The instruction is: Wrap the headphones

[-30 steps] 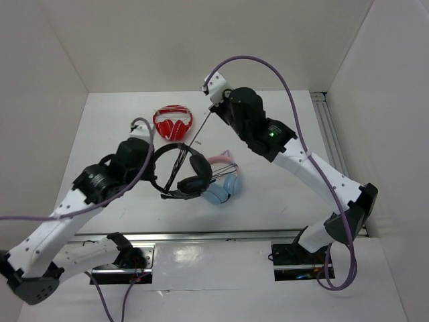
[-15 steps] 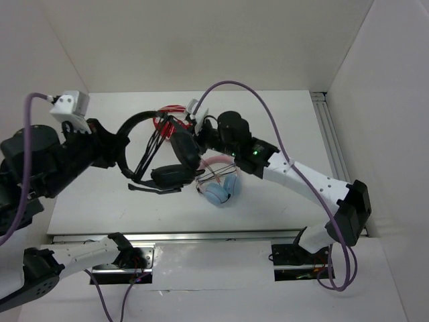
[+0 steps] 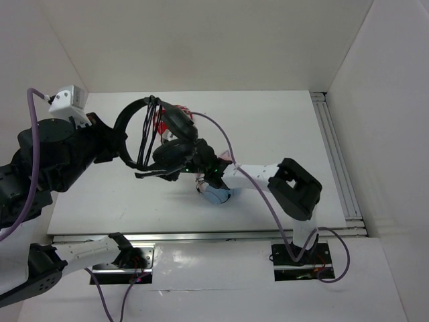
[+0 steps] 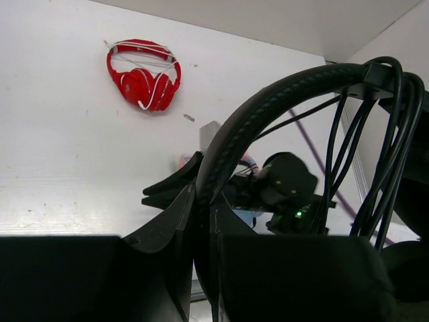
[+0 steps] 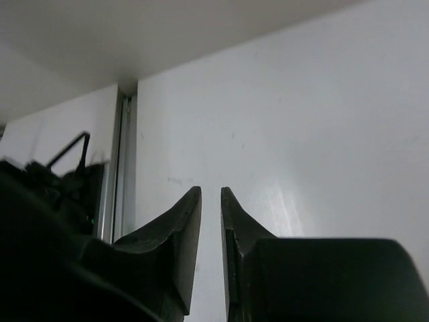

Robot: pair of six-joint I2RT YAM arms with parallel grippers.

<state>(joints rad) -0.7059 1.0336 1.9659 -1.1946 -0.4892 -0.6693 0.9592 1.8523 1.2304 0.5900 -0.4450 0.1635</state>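
The black headphones (image 3: pixel 167 137) hang in the air above the table's left half. My left gripper (image 3: pixel 122 137) is shut on their padded headband (image 4: pixel 268 107). The thin black cable (image 4: pixel 395 134) runs in several loops across the band between the earcups. In the left wrist view my left gripper (image 4: pixel 203 201) clamps the band edge-on. My right gripper (image 5: pixel 211 190) is open by a narrow gap with nothing in it, facing bare table. From above, its wrist lies low under the earcups. Its fingers (image 4: pixel 167 191) show beyond the band, pointing left.
Red headphones (image 4: pixel 144 74) lie at the back of the table, mostly covered from above by the black set. Pink-and-blue cat-ear headphones (image 3: pixel 216 194) lie under my right forearm. A metal rail (image 3: pixel 332 147) runs along the table's right side. White walls enclose the table.
My left arm has lifted the headphones up and to the left. My right arm has dropped from high at the back to low under the headset, and its jaws have parted slightly.
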